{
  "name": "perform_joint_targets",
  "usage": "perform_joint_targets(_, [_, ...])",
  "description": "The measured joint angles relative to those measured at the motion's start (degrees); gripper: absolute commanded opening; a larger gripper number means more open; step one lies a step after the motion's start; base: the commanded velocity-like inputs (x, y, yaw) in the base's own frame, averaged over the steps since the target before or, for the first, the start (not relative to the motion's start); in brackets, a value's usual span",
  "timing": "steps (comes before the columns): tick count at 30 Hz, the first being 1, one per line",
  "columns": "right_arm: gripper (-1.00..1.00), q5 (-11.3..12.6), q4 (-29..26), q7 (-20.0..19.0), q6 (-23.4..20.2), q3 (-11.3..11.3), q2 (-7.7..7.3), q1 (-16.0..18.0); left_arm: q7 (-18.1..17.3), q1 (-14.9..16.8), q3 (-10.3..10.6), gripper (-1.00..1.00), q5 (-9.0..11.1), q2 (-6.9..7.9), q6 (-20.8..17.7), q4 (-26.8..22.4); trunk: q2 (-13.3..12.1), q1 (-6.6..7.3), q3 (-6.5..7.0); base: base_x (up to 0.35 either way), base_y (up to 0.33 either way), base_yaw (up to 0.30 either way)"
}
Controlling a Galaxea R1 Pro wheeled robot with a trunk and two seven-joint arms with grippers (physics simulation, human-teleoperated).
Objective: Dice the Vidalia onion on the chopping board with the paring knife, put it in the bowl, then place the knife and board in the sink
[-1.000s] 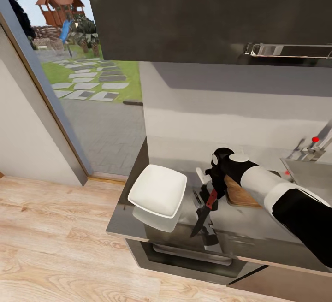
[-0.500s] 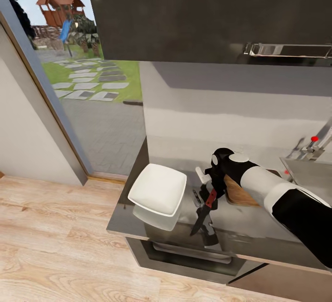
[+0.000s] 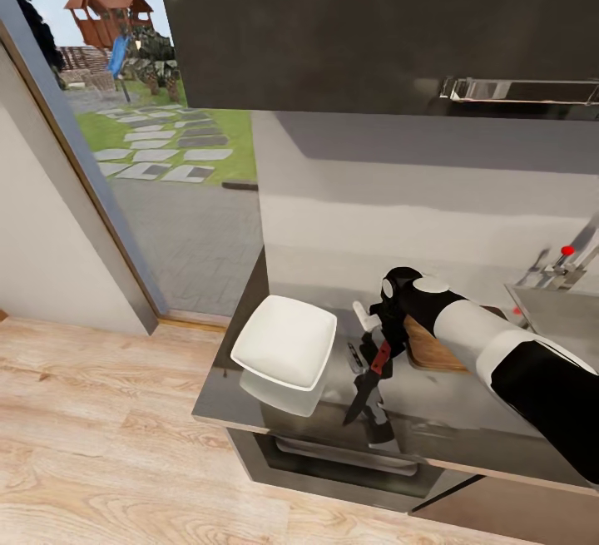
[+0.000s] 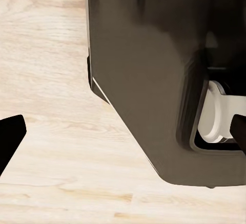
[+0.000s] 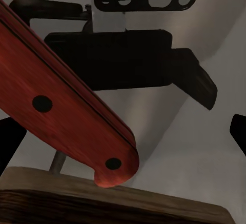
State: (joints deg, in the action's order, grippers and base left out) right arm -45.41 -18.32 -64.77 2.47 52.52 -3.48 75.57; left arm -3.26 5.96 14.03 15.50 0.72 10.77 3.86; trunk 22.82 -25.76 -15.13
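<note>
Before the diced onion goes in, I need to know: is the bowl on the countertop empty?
Empty. In the head view the bowl sits upright on the countertop, its white inside bare, with no onion pieces in it.

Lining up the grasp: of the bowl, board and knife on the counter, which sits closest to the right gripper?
The paring knife: its red handle lies right at the right gripper. The chopping board lies behind the wrist, and the white bowl stands apart towards the counter's end.
</note>
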Motion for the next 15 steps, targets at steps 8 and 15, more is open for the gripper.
perform_joint_targets(8, [-1.0, -0.1, -0.01, 0.11, 0.25, -0.08, 0.0, 0.02, 0.0, 0.0, 0.0, 1.0, 0.0, 0.0, 0.04, 0.0, 0.01, 0.0, 0.01, 0.0, 0.0, 0.0])
perform_joint_targets(15, [-1.0, -0.02, 0.01, 0.17, 0.08, 0.04, 0.86, -0.05, 0.0, 0.0, 0.0, 1.0, 0.0, 0.0, 0.04, 0.0, 0.0, 0.0, 0.0, 0.0, 0.0, 0.0])
